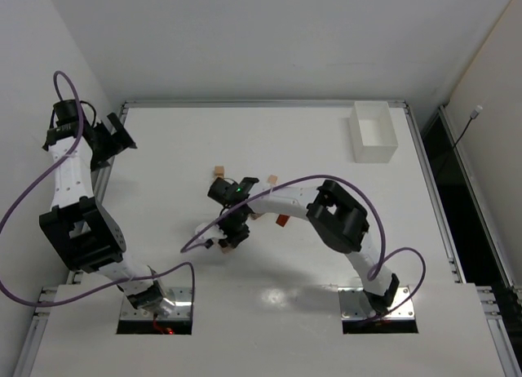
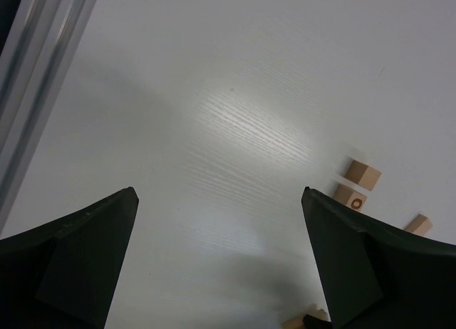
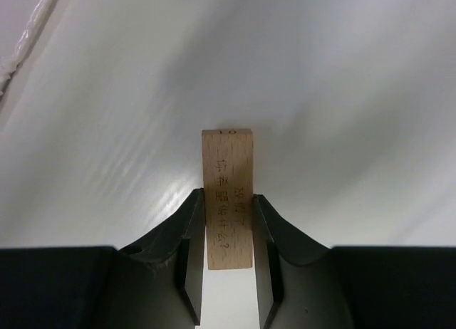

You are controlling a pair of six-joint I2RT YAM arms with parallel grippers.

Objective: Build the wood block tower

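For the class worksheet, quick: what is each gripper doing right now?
Left gripper: open, holding nothing.
Right gripper: shut on a tan block.

— Where are the wood blocks?
— A tan engraved block (image 3: 227,165) sticks out lengthwise, pinched in the right gripper (image 3: 228,195). One small tan block (image 1: 218,171), a second tan block (image 1: 272,179) and a reddish-orange block (image 1: 282,220) lie apart, unstacked.

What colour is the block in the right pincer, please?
The block is light tan with faint markings; right wrist view shows it best.
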